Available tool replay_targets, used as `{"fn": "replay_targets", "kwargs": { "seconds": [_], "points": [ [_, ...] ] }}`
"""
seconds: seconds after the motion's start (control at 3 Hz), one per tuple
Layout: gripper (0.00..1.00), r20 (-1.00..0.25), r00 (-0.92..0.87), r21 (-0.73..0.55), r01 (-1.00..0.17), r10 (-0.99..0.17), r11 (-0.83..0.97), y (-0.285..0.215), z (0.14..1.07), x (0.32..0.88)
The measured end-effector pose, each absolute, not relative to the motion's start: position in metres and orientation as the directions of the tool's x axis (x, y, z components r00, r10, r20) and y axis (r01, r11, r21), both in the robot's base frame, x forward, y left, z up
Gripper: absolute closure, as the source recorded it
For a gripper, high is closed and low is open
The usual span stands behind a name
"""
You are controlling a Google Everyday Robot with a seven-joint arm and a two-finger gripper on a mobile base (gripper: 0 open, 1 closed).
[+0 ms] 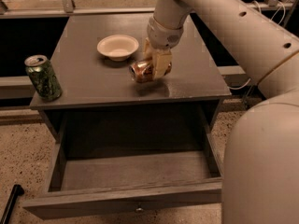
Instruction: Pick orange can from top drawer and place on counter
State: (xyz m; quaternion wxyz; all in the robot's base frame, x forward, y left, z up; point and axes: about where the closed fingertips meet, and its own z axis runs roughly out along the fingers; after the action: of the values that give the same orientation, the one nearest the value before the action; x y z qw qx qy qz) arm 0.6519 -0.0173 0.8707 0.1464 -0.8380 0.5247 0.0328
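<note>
My gripper (153, 69) is shut on the orange can (141, 71) and holds it on its side a little above the counter (187, 73), near the counter's middle and just right of the bowl. The can's silver end faces left. Its shadow lies on the counter right below it. The top drawer (131, 171) stands pulled wide open below the counter's front edge, and nothing shows inside it. Its small knob (138, 209) is on the front panel.
A white bowl (117, 46) sits at the counter's back middle. A green can (43, 77) with a silver top stands upright at the counter's front left corner. My arm (261, 139) fills the right side. A speckled floor lies around the cabinet.
</note>
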Motion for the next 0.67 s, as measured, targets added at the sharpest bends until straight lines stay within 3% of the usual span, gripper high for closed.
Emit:
{"fn": "replay_targets", "kwargs": {
  "seconds": [0.33, 0.67],
  "points": [
    [0.67, -0.207, 0.446, -0.222, -0.888, -0.871, -0.402, -0.0175, 0.8698, 0.6539],
    [0.36, -0.207, 0.446, -0.222, -0.888, -0.871, -0.402, -0.0174, 0.8697, 0.6539]
  ]
}}
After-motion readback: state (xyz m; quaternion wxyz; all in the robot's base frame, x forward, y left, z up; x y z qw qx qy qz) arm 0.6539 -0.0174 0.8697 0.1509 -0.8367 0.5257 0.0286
